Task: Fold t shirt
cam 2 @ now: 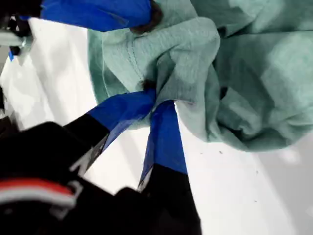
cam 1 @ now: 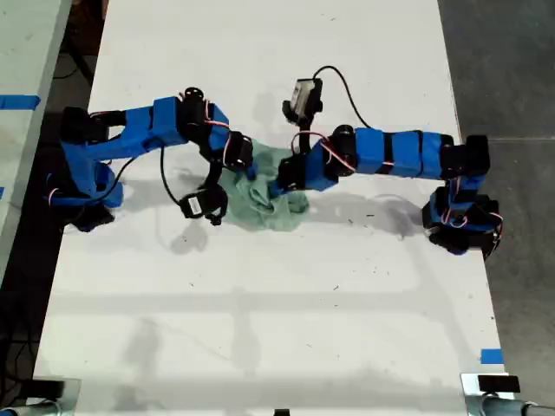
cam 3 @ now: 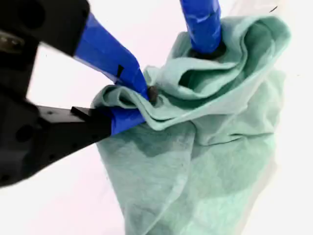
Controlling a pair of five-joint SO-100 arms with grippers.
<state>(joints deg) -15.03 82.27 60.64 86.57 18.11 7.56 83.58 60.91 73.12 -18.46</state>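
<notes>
Pinching a bunched fold of the t shirt (cam 2: 234, 73) with my first end effector (cam 2: 156, 98), both blue tips closed on the cloth. Clamping another ridge of the same garment with my second end effector (cam 3: 144, 103), tips likewise shut on fabric. Gripping close together, each end effector showing just beside the other's hold in the wrist views.

Lying near the middle of the worktop (cam 1: 260, 329), well clear of every edge, between the two arms. Looking pale mint green, small, badly wrinkled and heaped into a lump, with no sleeve, collar or hem plainly readable.

Judging the handling: light, soft and limp, sagging and creasing wherever unsupported, not fragile, likely dragging slightly on the white surface instead of sliding freely. Favouring holds on an outer edge or corner over the middle of the heap, and holds set well apart, so that lifting spreads the cloth flat before any folding.
</notes>
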